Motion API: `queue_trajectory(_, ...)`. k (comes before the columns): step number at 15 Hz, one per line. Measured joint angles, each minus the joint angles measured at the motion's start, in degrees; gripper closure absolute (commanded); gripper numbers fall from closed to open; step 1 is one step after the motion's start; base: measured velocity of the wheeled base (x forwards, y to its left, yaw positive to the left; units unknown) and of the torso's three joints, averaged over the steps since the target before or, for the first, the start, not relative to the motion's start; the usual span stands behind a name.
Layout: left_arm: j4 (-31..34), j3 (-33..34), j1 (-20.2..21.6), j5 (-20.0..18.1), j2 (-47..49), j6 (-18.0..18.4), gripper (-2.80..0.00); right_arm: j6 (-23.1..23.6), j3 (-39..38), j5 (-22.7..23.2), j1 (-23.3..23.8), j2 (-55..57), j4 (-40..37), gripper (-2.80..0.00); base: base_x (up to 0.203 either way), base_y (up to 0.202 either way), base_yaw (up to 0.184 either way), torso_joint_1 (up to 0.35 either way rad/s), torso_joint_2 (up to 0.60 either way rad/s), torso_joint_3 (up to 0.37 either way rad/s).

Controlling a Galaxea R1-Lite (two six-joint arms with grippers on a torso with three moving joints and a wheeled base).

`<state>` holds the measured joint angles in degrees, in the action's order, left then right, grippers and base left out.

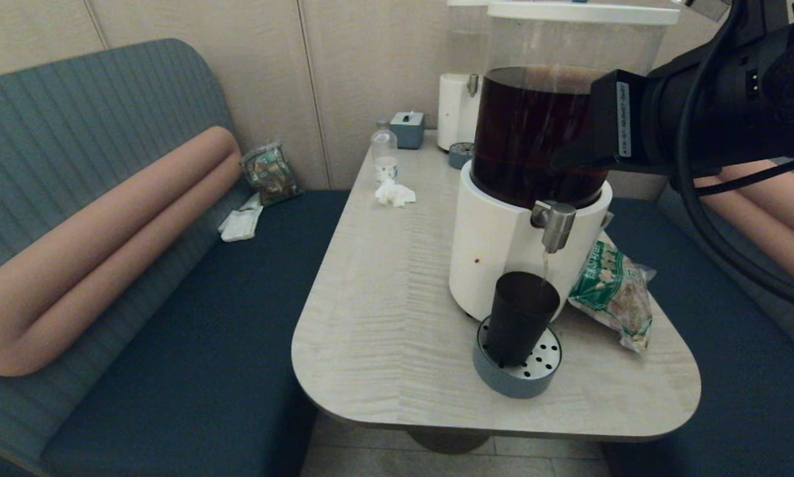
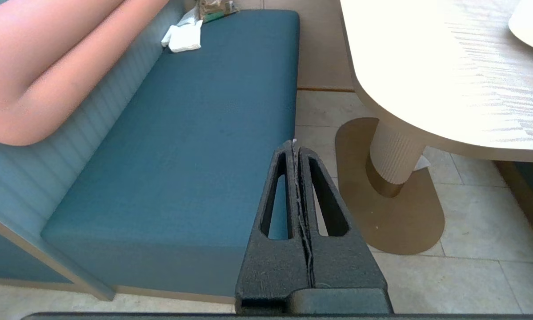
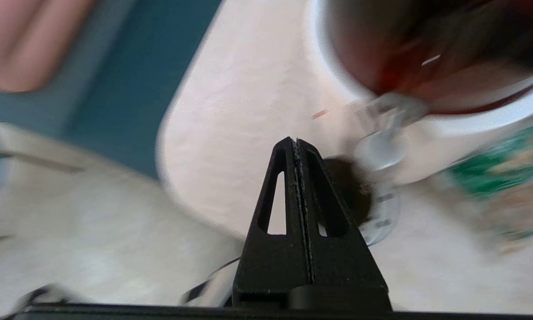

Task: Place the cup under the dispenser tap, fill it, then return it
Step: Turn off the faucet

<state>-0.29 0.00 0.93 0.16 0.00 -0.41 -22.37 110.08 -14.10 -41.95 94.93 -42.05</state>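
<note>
The dark smoky cup [image 1: 521, 317] stands upright on the grey perforated drip tray [image 1: 522, 379], right under the silver dispenser tap [image 1: 554, 224]. A thin stream falls from the nozzle into it. My right gripper [image 1: 555, 161] hangs shut and empty above the tap, in front of the dark brown tank [image 1: 529, 132], touching neither tap nor cup. In the right wrist view the right gripper [image 3: 296, 141] shows pressed together, with the cup [image 3: 348, 191] and tap [image 3: 382, 151] blurred beyond it. My left gripper [image 2: 294, 144] is parked low by the bench, shut.
A green snack bag [image 1: 612, 291] lies right of the dispenser's white base [image 1: 493, 252]. A small clear bottle [image 1: 384, 154], crumpled tissue [image 1: 395, 193], tissue box [image 1: 407, 127] and a second white dispenser [image 1: 456, 109] stand at the table's far end. Blue benches flank the table [image 1: 383, 318].
</note>
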Motion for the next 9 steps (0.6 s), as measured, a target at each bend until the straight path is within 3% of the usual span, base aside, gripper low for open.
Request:
queue_trajectory(3,0.0,0.0,0.0,0.1,0.0,0.0,0.00,-5.2,-0.4,5.8,0.7,0.3,-0.8,0.00,0.000,0.000,0.000,0.000,0.00,0.000)
queue_trajectory(9,0.0,0.0,0.0,0.0,0.0,-0.1,0.00,-3.8,-0.4,5.4,6.5,3.9,-0.9,0.00,0.000,0.000,0.000,0.000,0.00,0.000)
